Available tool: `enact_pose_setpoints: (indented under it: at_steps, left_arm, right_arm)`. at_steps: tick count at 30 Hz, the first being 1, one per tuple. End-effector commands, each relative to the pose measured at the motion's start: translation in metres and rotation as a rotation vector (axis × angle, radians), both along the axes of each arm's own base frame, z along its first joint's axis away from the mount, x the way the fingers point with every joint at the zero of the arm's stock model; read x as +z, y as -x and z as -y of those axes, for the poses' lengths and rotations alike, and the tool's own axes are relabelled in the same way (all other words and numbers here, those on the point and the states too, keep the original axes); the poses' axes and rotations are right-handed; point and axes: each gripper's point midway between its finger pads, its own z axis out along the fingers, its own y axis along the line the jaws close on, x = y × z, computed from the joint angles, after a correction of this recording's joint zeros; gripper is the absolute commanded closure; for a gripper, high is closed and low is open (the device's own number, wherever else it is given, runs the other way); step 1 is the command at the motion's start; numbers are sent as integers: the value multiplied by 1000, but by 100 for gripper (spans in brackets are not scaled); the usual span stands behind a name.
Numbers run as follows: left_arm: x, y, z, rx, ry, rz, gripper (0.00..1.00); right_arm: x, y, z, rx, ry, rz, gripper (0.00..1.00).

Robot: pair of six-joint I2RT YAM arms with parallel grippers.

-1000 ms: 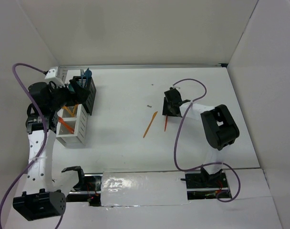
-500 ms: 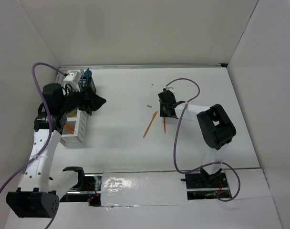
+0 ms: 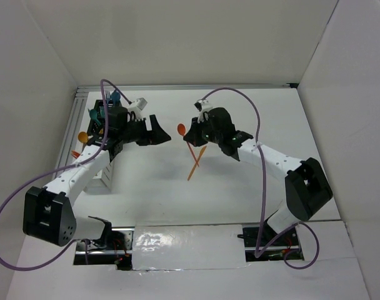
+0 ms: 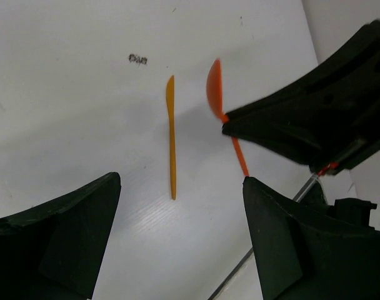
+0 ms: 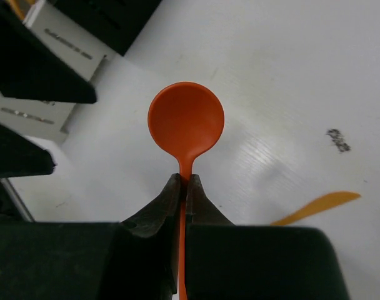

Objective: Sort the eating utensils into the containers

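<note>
Passing 1 orange spoon between the arms looks like the step in hand. The right end effector is clenched on the spoon's thin handle, bowl forward, and holds it in the air above the worktop, pointed toward the left end effector. That left end effector is released, with its jaws spread wide and nothing between them, and it faces the spoon from just beside it. The containers stand at the far left of the worktop, partly behind the left arm, well apart from the spoon, with a few utensils sticking up out of them. 1 orange knife lies flat on the worktop below the 2 end effectors, not yet sorted.

By my reading, the next move calls for the left jaws to close around the bowl or the free part of the handle before the right lets go. The handle is narrow, so alignment must be close or the spoon may twist or drop.
</note>
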Motion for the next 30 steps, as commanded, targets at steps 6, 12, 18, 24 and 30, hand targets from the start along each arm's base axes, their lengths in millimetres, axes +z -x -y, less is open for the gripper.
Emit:
enact_pose_setpoints:
  at_steps: [6, 12, 18, 24, 30]
  left_arm:
    - [37, -30, 25, 35, 88, 128, 10]
    - [26, -37, 33, 71, 80, 101, 12]
    - [16, -40, 41, 183, 59, 71, 20]
    - [25, -48, 46, 257, 71, 109, 34]
    - [32, -44, 56, 256, 99, 106, 65]
  right_arm:
    - [52, 22, -36, 128, -104, 91, 100]
    - [65, 23, -44, 130, -135, 117, 100]
    - [73, 16, -50, 89, -158, 107, 100]
    - [84, 21, -58, 90, -192, 112, 100]
    - [78, 15, -60, 67, -185, 115, 100]
